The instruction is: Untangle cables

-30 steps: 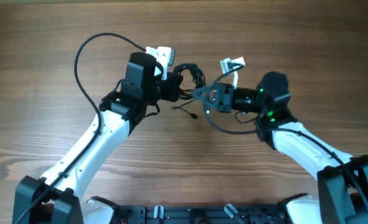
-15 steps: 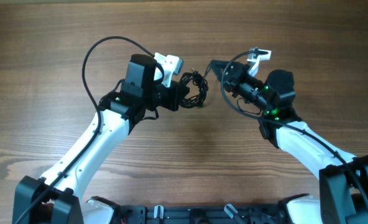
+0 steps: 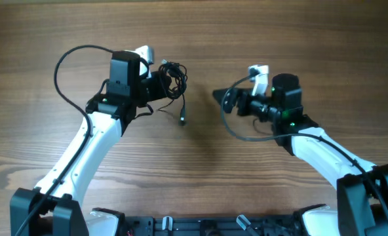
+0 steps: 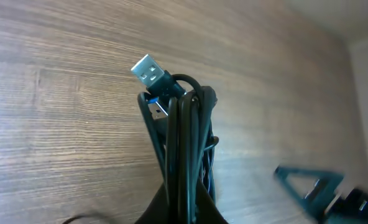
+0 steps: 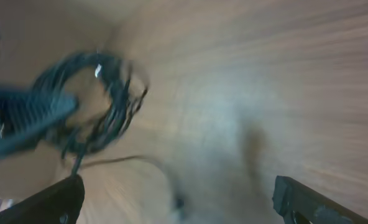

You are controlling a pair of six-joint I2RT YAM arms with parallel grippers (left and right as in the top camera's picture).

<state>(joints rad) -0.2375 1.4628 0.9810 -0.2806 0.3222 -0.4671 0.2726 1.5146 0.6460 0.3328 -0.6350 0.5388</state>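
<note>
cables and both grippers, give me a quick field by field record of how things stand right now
cables: bundle of thin black cords, coiled in tight loops, not yet untangled
held by: left gripper, shut on the bundle
plug at top: silver USB plug sticking out of the bundle, seen from the left wrist
loose end: one cord trails from the bundle and ends in a small plug
right gripper: open, empty, apart from the bundle
surface: brown wooden table
</note>
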